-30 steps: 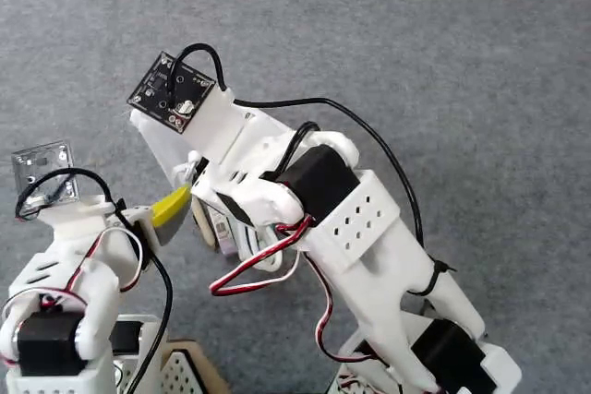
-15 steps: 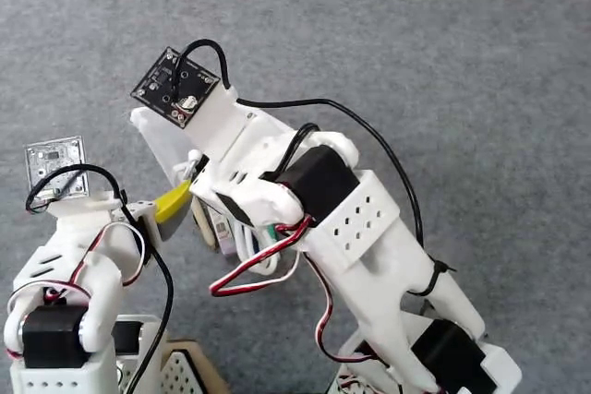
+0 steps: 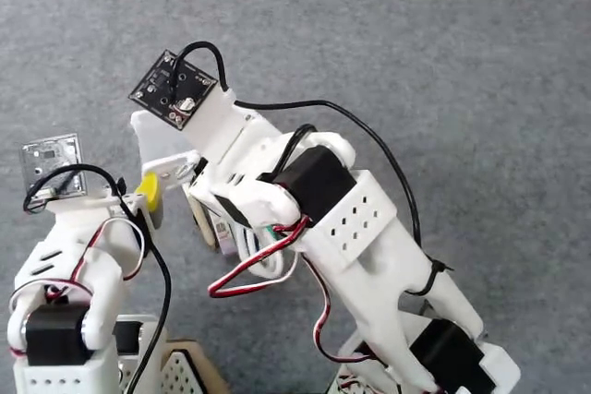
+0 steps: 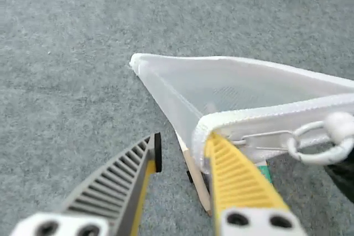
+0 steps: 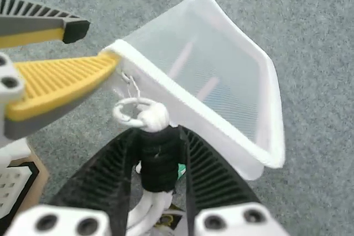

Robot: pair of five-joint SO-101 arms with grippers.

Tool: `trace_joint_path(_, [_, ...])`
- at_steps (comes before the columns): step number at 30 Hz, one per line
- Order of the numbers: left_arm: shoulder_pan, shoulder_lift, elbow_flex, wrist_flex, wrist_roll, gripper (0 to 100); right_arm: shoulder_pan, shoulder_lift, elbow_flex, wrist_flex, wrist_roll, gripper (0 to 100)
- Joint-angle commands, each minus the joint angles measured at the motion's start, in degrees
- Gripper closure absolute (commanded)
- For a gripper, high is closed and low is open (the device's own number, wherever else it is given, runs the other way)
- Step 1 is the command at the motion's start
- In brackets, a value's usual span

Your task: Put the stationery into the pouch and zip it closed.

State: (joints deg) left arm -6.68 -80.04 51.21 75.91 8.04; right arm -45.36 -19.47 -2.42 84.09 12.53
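White mesh pouch (image 4: pixel 232 89), yellow-ribbed left pincer (image 4: pixel 185 148), black-ribbed right pincer (image 5: pixel 157 136), grey table (image 4: pixel 66 53).

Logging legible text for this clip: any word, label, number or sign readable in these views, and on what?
Nothing legible.
On the right wrist board: markings too small to read.
On the left wrist board: likewise too small.
On the pouch: no print visible.
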Motion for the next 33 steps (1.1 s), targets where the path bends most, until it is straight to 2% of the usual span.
trace_joint_path(1, [-0.66, -0.18, 1.19, -1.32, -0.44, 87, -0.09, -2.51, -0.57, 0.18, -0.53, 98.6])
trace_joint_path(7, [-0.48, -0.18, 1.27, -1.05, -0.44, 88, 0.09, -2.51, -0.57, 0.18, -0.53, 98.6])
trace_joint_path(10, [-0.31, -0.09, -0.84, -0.7, -0.35, 98, 0.18, -2.51, -0.66, 0.18, -0.35, 98.6])
trace_joint_path(17, [0.13, 0.26, -15.34, 7.82, 0.0, 97, 0.18, -2.51, -0.75, -0.26, -0.18, 98.6])
trace_joint_path(21, [5.93, 0.35, -21.76, 13.36, 0.53, 97, 0.18, -2.77, -1.1, -0.09, -0.18, 98.6])
trace_joint_path(23, [9.45, 0.35, -23.96, 15.3, 3.34, 97, 0.18, -4.26, -1.98, 0.09, -0.18, 98.6])
trace_joint_path(26, [11.56, 0.35, -25.98, 16.79, 6.68, 97, 0.18, -7.69, -1.98, 0.09, -0.18, 98.6])
trace_joint_path(33, [11.47, 0.26, -22.81, 17.05, 7.03, 97, 0.44, -11.56, 4.97, -0.26, -0.09, 98.6])
